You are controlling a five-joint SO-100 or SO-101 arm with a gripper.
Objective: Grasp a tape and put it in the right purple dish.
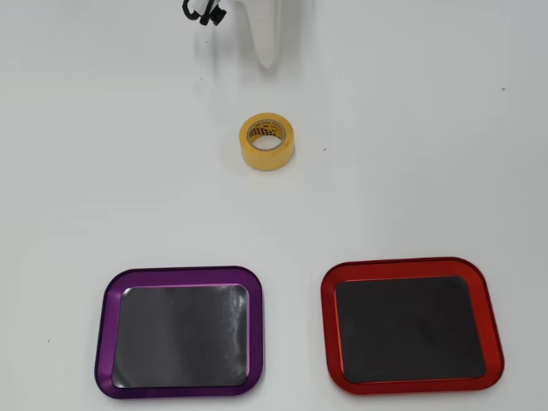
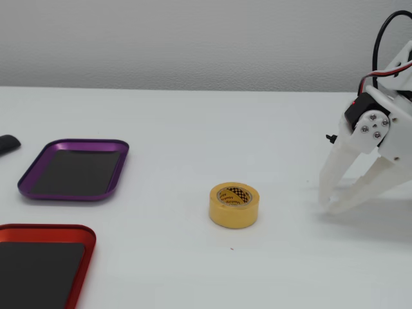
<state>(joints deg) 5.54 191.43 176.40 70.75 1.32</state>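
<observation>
The tape point(image 1: 267, 158) is a small yellow roll lying flat on the white table, its printed core facing up; in the fixed view the tape point(image 2: 234, 214) sits mid-table. My white gripper point(image 1: 267, 56) hangs beyond it at the top of the overhead view, apart from the roll. In the fixed view the gripper point(image 2: 329, 205) is to the right of the tape, fingertips down near the table, tips together and holding nothing. The purple dish point(image 1: 106, 334) lies at the lower left of the overhead view and is empty; in the fixed view the purple dish point(image 2: 74, 196) is at the left.
A red-rimmed tray point(image 1: 326, 330) with a dark mat lies to the right of the purple dish in the overhead view, and the same red tray point(image 2: 48, 228) sits at the lower left of the fixed view. A small dark object point(image 2: 8, 143) is at the fixed view's left edge.
</observation>
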